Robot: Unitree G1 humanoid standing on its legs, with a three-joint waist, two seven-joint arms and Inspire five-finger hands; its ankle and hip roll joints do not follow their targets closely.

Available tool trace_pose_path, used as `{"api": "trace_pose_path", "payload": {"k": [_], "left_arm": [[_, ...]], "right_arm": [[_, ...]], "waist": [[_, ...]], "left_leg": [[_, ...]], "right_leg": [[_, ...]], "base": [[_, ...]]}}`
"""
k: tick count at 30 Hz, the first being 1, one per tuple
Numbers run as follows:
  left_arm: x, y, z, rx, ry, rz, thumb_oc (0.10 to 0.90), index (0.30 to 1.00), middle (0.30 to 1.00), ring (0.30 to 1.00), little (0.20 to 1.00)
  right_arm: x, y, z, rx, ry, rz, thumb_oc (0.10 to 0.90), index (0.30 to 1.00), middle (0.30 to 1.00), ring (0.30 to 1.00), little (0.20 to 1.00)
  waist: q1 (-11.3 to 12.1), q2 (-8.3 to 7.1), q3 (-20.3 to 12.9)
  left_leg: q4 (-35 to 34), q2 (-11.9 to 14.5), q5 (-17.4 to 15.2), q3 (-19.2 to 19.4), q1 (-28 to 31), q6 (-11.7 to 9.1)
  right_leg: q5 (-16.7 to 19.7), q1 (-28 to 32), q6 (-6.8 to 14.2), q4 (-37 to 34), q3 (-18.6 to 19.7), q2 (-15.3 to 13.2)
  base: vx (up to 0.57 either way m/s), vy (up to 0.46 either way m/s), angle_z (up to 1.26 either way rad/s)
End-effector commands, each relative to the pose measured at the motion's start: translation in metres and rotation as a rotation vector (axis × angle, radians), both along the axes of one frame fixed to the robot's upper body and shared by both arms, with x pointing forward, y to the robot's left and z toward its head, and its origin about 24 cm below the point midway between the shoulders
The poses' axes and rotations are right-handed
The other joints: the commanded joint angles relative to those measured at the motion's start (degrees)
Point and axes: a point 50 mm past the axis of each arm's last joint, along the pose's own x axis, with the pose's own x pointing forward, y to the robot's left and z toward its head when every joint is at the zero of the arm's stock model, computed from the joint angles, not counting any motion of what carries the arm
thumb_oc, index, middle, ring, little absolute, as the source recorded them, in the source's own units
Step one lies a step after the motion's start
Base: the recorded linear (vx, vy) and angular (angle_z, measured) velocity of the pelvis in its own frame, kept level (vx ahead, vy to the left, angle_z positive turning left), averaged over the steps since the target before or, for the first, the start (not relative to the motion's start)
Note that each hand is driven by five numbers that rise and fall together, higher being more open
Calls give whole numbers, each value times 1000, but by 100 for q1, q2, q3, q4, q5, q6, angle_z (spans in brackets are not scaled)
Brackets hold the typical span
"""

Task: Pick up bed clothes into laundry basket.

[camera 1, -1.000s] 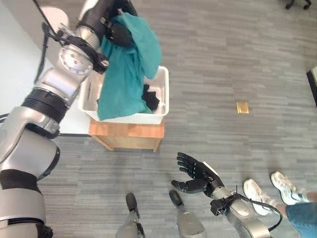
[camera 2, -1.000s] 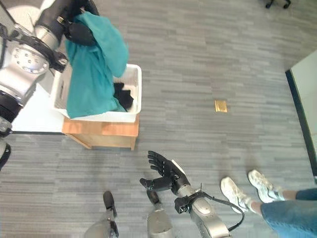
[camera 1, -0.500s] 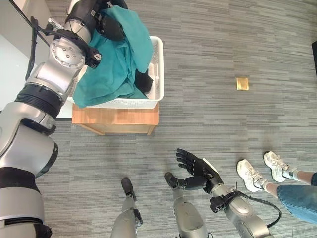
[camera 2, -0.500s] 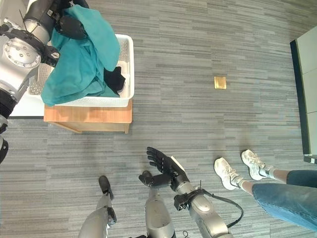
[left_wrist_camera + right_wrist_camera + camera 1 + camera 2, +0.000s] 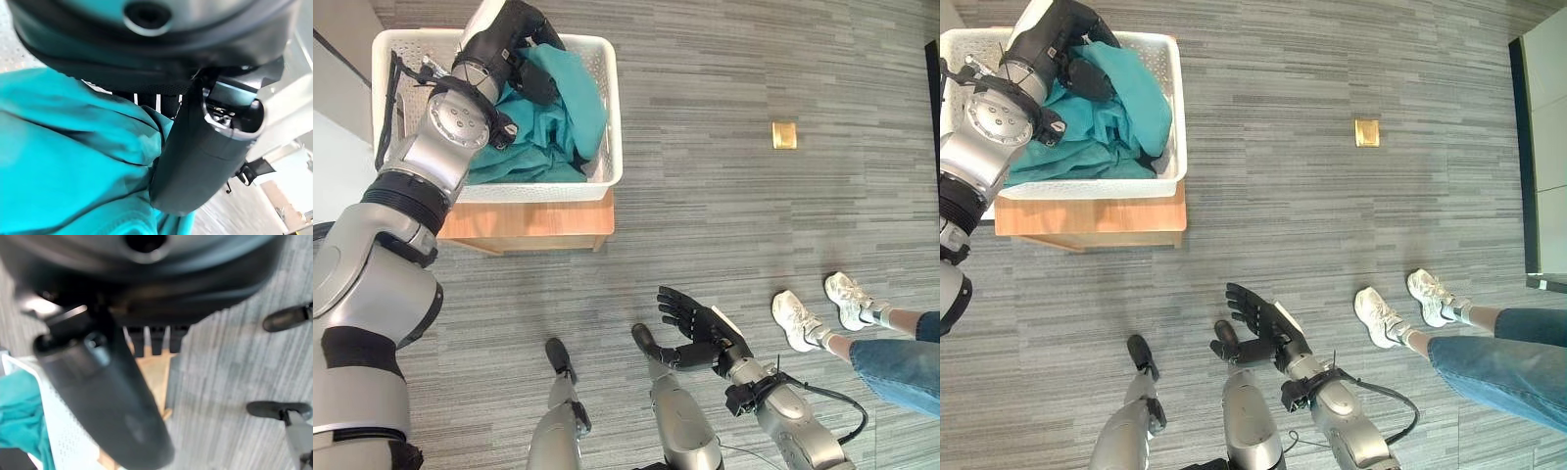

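Teal garment (image 5: 548,122) lies heaped inside the white laundry basket (image 5: 607,166), left hand (image 5: 524,44) on top of the heap, fingers curled into the cloth; judged: loosen the grip fully before lifting, so no fold trails over the basket rim; the basket sits on a wooden stand (image 5: 529,223); a dark item (image 5: 1144,160) beside the garment; right hand (image 5: 695,323) well below the basket, fingers spread, holding nothing.

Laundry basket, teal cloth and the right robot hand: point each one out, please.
laundry basket (image 5: 603,117): left eye view, right wall.
teal cloth (image 5: 579,103): left eye view, top fold.
right robot hand (image 5: 697,323): left eye view, palm.
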Motion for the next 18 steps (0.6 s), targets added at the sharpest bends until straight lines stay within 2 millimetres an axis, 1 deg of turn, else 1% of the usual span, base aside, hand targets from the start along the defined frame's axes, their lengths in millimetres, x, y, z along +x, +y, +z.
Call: {"api": "trace_pose_path", "payload": {"k": [1,2,3,4,6,9,10,11,12,15,16,17,18], "left_arm": [[-23,-20,90,120,-255,-30,800,900,900,900,900],[-24,-26,91,209,-254,-38,800,900,900,900,900],[-26,-31,93,239,-265,-49,800,900,900,900,900],[-27,-36,93,303,-263,-59,800,900,900,900,900],[-28,-40,91,362,-244,-71,800,900,900,900,900],[-33,-50,86,541,-231,-102,800,900,900,900,900],[-36,-54,87,551,-245,-117,800,900,900,900,900],[-38,-59,85,597,-241,-136,800,900,900,900,900],[-43,-70,85,657,-260,-173,800,900,900,900,900],[-50,-77,86,653,-294,-218,800,900,900,900,900],[-54,-81,87,649,-313,-249,800,900,900,900,900],[-63,-87,92,665,-360,-278,800,900,900,900,900],[-67,-90,91,676,-367,-298,800,900,900,900,900]], "right_arm": [[-2,-14,21,10,-123,-33,800,900,900,900,900],[-2,-17,20,6,-120,-39,800,900,900,900,900],[-3,-18,20,-1,-119,-42,800,900,900,900,900],[-4,-21,19,-11,-114,-50,800,900,900,900,900],[-4,-24,18,-26,-110,-63,800,900,900,900,900],[-4,-30,18,-51,-110,-82,800,900,900,900,900],[-3,-30,18,-53,-112,-82,800,900,900,900,900],[-3,-31,18,-57,-114,-84,800,900,900,900,900],[-2,-32,18,-60,-114,-88,800,900,900,900,900],[-1,-34,17,-63,-110,-93,800,900,900,900,900],[-1,-36,17,-67,-108,-99,800,900,900,900,900],[-2,-37,16,-76,-105,-106,800,900,900,900,900],[-3,-38,16,-79,-103,-107,800,900,900,900,900]], "waist": [[204,215,-214],[237,272,-228],[258,316,-239],[289,396,-246],[336,506,-268],[418,696,-316],[421,726,-321],[440,772,-344],[462,819,-367],[536,876,-449],[581,888,-489],[643,907,-553],[659,909,-590]], "left_leg": [[-1,80,-365,-283,217,-222],[-1,70,-337,-295,203,-230],[-1,59,-340,-304,202,-229],[-1,29,-379,-330,240,-217],[-1,-5,-353,-364,236,-217],[-1,-61,-373,-410,312,-208],[-1,-73,-374,-430,330,-206],[-1,-86,-378,-450,355,-205],[-1,-92,-380,-470,375,-205],[-1,-111,-383,-539,426,-200],[-1,-114,-386,-573,444,-199],[-1,-121,-388,-623,473,-195],[-1,-124,-394,-660,488,-192]], "right_leg": [[334,-300,316,-53,-303,-15],[345,-295,310,-59,-329,-25],[341,-288,311,-60,-343,-40],[298,-234,320,-52,-378,-69],[315,-201,321,-58,-395,-96],[277,-88,329,-54,-468,-150],[266,-62,329,-51,-501,-164],[259,-23,331,-51,-521,-176],[247,8,333,-49,-541,-182],[205,124,320,-60,-629,-201],[189,164,312,-61,-659,-203],[167,221,302,-62,-711,-208],[152,261,299,-66,-755,-221]], "base": [[0,0,0],[0,0,0],[12,15,3],[0,0,0],[0,0,0],[7,6,18],[15,8,17],[0,0,0],[5,-2,5],[9,-26,13],[20,-62,12],[17,-67,7],[17,-69,13]]}}
